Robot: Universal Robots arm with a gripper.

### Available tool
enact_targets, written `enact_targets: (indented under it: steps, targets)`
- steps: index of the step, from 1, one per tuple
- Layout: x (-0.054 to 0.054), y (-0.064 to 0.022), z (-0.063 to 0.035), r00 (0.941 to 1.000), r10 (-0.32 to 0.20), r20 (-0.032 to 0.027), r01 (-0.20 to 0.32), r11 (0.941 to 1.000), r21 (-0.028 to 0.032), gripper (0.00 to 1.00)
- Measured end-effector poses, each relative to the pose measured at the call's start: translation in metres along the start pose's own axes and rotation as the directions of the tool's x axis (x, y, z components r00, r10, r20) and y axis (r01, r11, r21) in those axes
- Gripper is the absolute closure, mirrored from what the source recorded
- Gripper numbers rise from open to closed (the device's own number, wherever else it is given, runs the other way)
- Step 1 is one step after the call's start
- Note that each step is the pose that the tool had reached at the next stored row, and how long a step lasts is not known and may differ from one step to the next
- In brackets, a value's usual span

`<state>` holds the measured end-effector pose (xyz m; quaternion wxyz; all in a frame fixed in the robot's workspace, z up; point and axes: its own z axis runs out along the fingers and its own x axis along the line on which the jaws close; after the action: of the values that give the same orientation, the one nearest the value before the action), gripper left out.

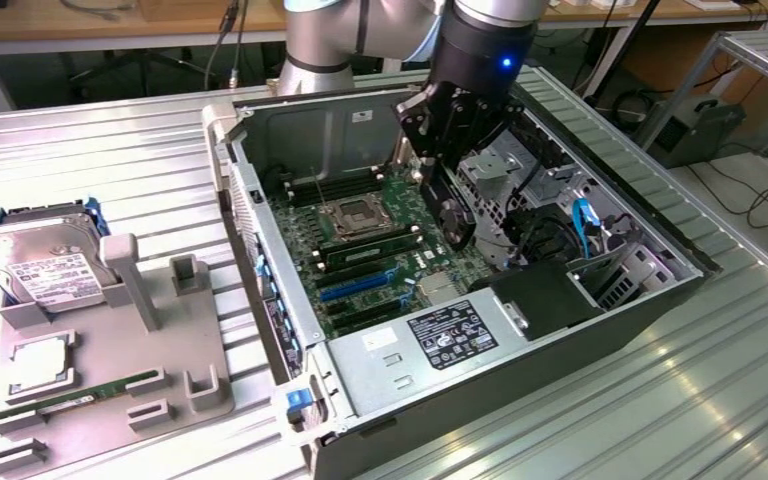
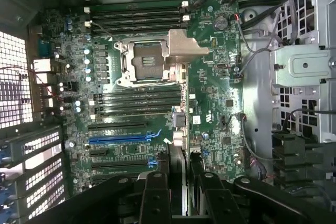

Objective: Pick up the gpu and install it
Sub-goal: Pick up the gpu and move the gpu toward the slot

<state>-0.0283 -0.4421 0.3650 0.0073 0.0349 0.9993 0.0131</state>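
Gripper (image 1: 448, 165) clamped on the gpu (image 1: 458, 215), card hanging edge-down inside the case (image 1: 241, 180), over the drive-cage side of the motherboard (image 1: 391, 195). Best held upright, its edge squared along the blue slot (image 1: 357, 288) before any pressing.

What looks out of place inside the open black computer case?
Nothing looks damaged. The slim black gpu card is not seated: it hangs on edge in the gripper above the green motherboard. The silver CPU socket is bare.

My exterior camera looks down slantwise over the whole computer case (image 1: 317, 125). My wrist camera, behind the tool (image 2: 179, 182), faces the motherboard (image 2: 210, 103) closely; both views share that board.
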Motion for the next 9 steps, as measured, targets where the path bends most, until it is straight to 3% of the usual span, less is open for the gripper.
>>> enact_targets:
  steps: [9]
  targets:
    - [-0.0001,0.0001,0.0001,1.0000,0.000,0.0001,0.000,1.0000,-0.0002,0.74]
